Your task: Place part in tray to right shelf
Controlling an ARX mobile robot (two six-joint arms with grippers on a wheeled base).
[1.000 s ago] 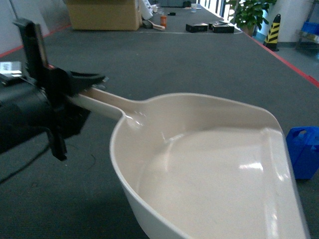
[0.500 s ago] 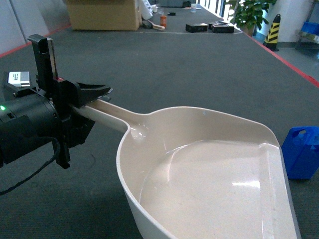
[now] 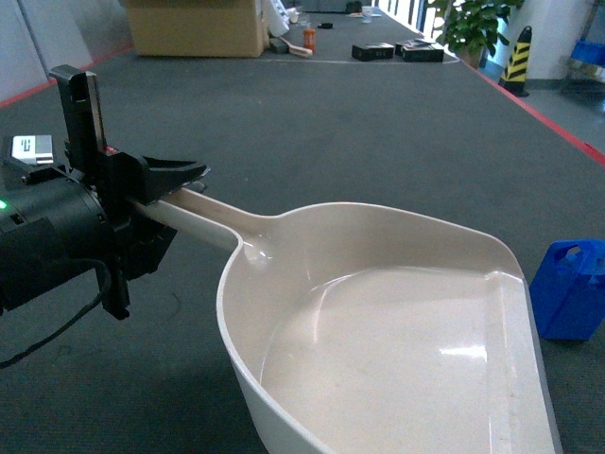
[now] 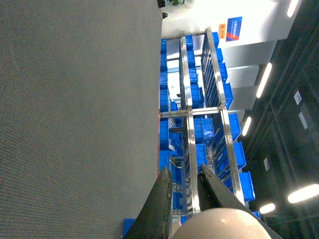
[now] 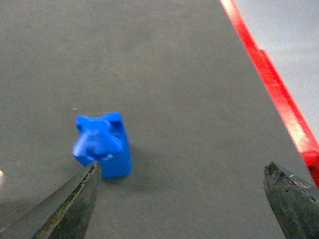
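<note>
The tray (image 3: 397, 350) is a pale beige, glossy plastic scoop with a deep rounded bowl, a raised rim and a long straight handle; its interior catches soft window reflections. The left gripper (image 3: 175, 180), matte black and blocky, has its fingers closed on the end of that handle, holding the tray above the dark grey, finely textured table top (image 3: 312, 123). The tray's near edge is cut off by the head view.

The part (image 5: 103, 144) is a small bright-blue plastic block standing on the table top to the right of the tray, apart from it; its upper end shows moulded ridges, blurred and hard to read. In the head view it (image 3: 569, 288) is in clear sight beside the tray's right edge. The right gripper (image 5: 184, 199) is moving towards it with fingers spread wide, touching nothing.

In the left wrist view, steel racks (image 4: 199, 114) filled with blue crates (image 4: 199, 149) stand in the distance. A red line (image 5: 279, 94) borders the table top.
</note>
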